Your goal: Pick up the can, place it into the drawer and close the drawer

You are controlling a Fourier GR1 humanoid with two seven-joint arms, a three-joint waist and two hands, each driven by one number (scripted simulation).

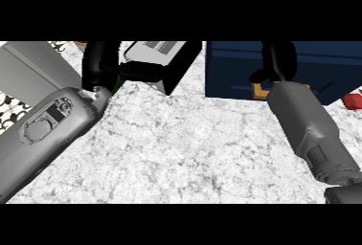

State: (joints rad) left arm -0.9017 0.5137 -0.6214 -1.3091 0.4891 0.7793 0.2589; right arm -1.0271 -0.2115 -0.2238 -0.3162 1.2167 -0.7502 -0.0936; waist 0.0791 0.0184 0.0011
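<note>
Little of the can (116, 86) shows: only a thin green sliver under the left hand (100, 62), near the far left of the table (191, 143). The hand's black fingers lie over it and hide nearly all of its body. No label, rim or lid can be made out, so only the green colour is sure.

As a can it is likely stiff-walled and light to moderate in weight. Its smooth round side could slip or turn inside a closed hand. It should not break, though a thin wall might dent if squeezed at one spot. The best hold is probably round the middle of the side wall, thumb opposite the fingers and the axis upright, so it neither tips nor slides out while being carried.

Just right of that hand lies a pale boxy object (159, 49) against something black; what it is I cannot tell. The navy drawer (325, 67) stands at the far right, well apart from the can, with a gold handle (260, 92) on its front. The right hand (279, 57) lies over that front just above the handle; whether it is closed or spread cannot be told. A small red thing (352, 101) sits at the right edge
</note>
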